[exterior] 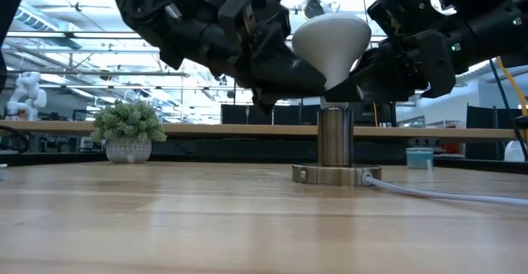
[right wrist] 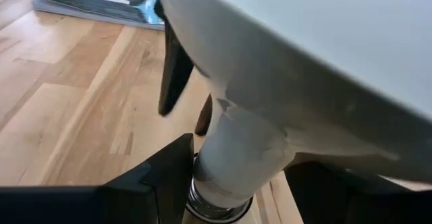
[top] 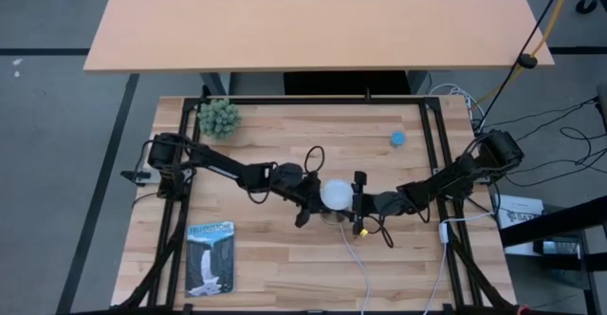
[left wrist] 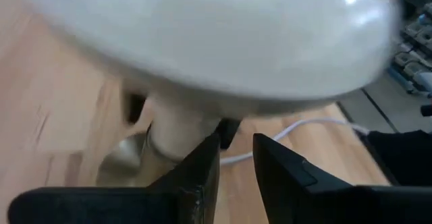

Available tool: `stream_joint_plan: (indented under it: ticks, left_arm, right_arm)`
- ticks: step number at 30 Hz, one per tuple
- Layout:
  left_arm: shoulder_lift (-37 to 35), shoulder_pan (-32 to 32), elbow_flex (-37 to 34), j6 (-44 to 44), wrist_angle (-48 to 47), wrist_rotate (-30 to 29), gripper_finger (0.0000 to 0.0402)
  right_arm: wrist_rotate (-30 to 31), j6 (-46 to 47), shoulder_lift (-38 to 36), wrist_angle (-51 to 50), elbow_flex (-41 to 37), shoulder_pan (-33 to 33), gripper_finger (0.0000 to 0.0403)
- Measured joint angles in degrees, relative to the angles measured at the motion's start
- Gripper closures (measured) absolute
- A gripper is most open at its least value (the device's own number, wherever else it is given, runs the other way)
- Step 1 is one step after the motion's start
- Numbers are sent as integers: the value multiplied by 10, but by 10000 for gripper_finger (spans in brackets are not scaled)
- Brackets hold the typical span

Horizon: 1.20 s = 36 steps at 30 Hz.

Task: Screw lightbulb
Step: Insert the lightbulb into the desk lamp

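Lightbulb (exterior: pixel 332 43) sits tilted over the socket (exterior: pixel 336 142); right jaws (right wrist: pixel 236 177) spread around its neck, left jaws (left wrist: pixel 236 163) narrowly parted beside it (grip unclear). Straighten before turning.

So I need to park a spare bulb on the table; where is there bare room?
Free: the wood between the plant and the blue object, and the near edge right of the booklet. Crowded: the middle, where both grippers meet the lightbulb over the socket and its cord.
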Motion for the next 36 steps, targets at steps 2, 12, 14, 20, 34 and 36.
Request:
stream_joint_plan:
  ticks: [2, 12, 14, 20, 34, 36]
  left_arm:
    - [0, 9, 0, 0, -18, 0, 306]
    - [0, 42, 0, -16, -38, 29, 306]
    - [0, 38, 0, -18, -38, 65, 306]
    - [0, 16, 0, -28, -32, 86, 306]
    - [0, 15, 0, -29, -17, 83, 306]
    - [0, 16, 0, -30, -9, 83, 306]
  right_arm:
    - [0, 0, 0, 0, 0, 0, 191]
    - [-5, 15, 0, -4, 0, 2, 191]
    - [-4, 20, 0, -3, 0, 2, 191]
    - [-4, 58, 0, -1, 0, 2, 191]
    - [5, 131, 0, 9, 0, 1, 191]
    - [15, 136, 0, 9, 0, 1, 191]
